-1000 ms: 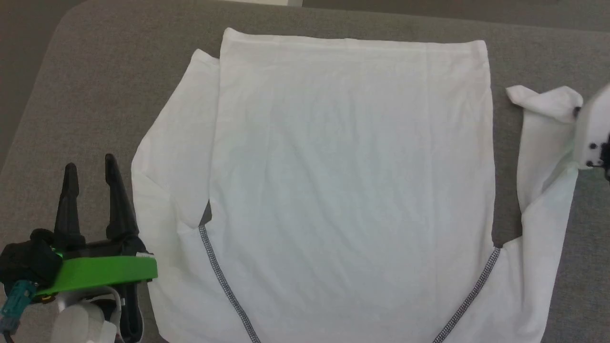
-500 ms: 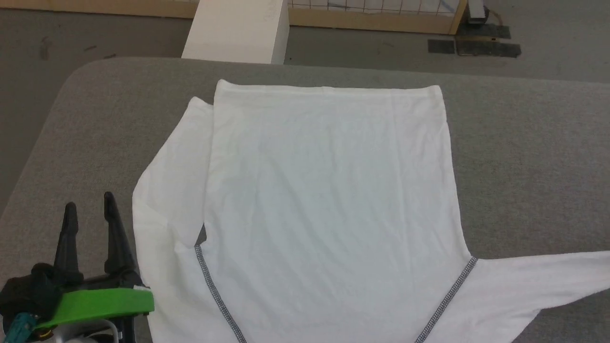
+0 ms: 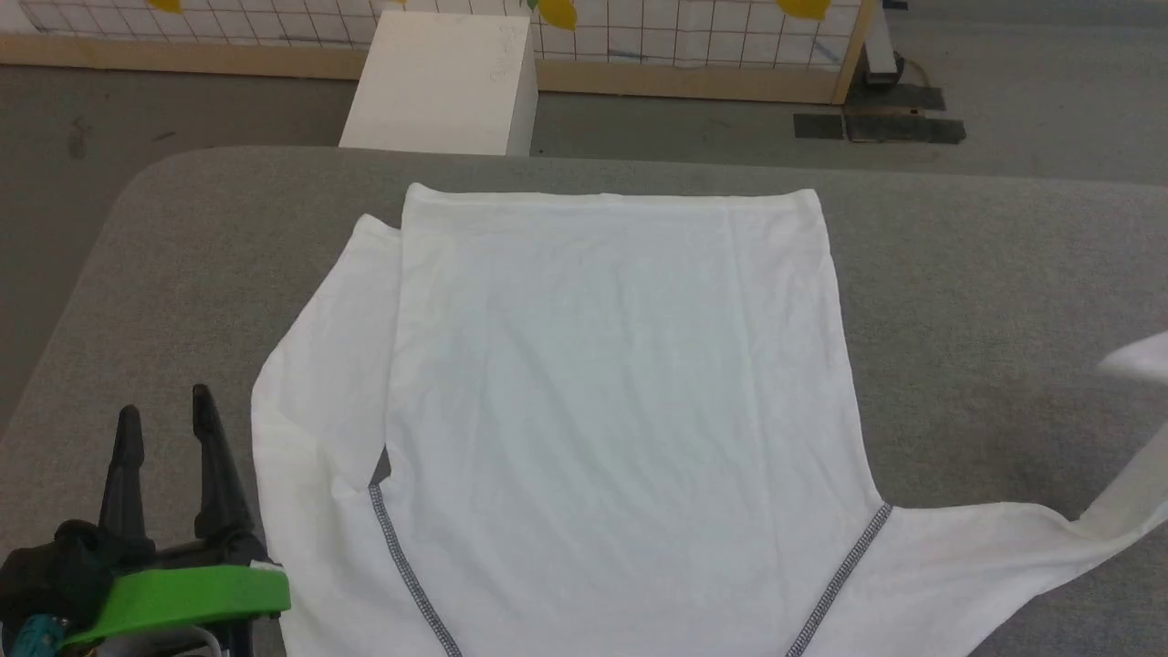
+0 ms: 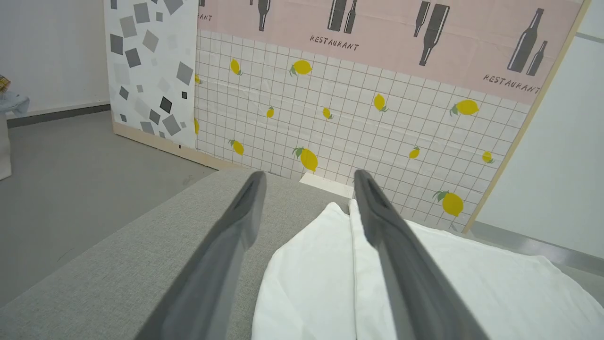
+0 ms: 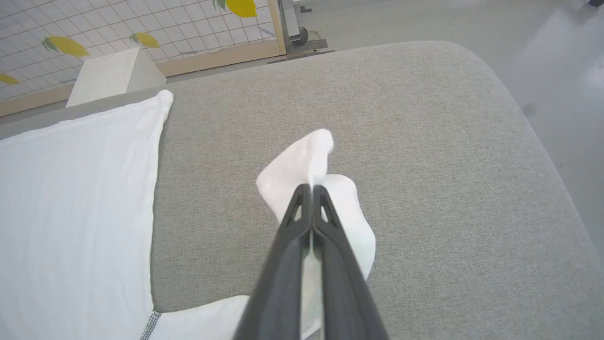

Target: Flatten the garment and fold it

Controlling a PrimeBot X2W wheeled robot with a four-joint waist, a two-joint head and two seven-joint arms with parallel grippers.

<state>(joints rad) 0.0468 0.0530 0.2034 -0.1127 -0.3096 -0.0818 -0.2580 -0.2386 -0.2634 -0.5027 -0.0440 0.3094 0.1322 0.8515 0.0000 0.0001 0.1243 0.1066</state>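
While L tool [image 3: 164, 401] hovers spread, R tool [image 5: 311, 187] pinches garment [image 3: 620, 411] sleeve [image 5: 306, 156].

Head view is taken from high up, tilted down over the grey padded table [image 3: 958, 301], lemon-print panel [image 3: 684, 36] caught along the top edge. Left wrist view is shot low and close along its own fingers [image 4: 226, 245], faced at that same panel. Right wrist view is angled down, close over the table. The white shirt [image 3: 620, 411] is shared by all three, the white box [image 3: 438, 82] by head and right wrist.
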